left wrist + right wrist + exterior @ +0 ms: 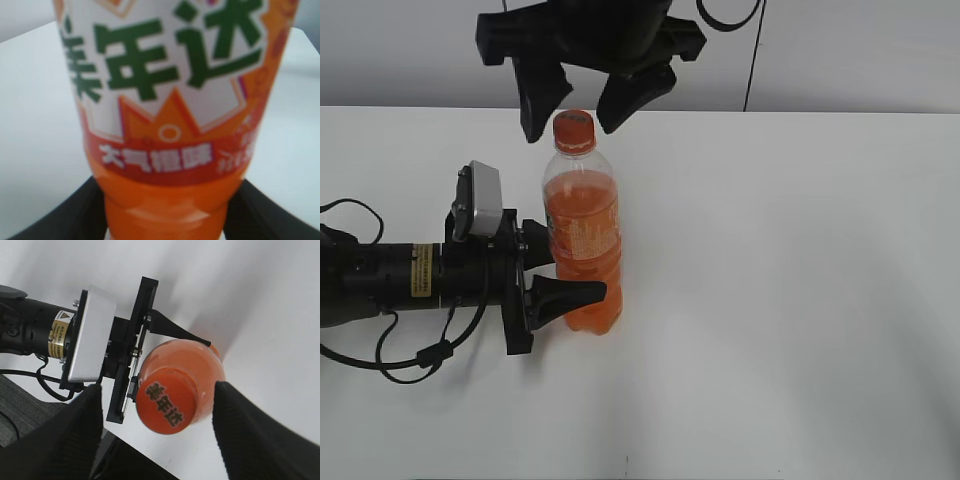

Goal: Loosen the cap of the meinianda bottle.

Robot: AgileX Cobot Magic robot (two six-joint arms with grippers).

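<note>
- I see a white tabletop [800,300] against a grey wall [840,50].
- My left end effector [570,270] grips the meinianda bottle [585,240]; its base is cropped in the left wrist view.
- My right end effector [578,100] straddles the cap [574,130], wide.

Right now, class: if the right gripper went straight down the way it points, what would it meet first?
Most likely the cap of the meinianda bottle: the right gripper hangs open above it, fingers either side, though depth is unclear.

Bright, even light is cast over the white table [800,300]. The bottle label [170,90] is rendered blurred up close. Soft shadows are seen.
</note>
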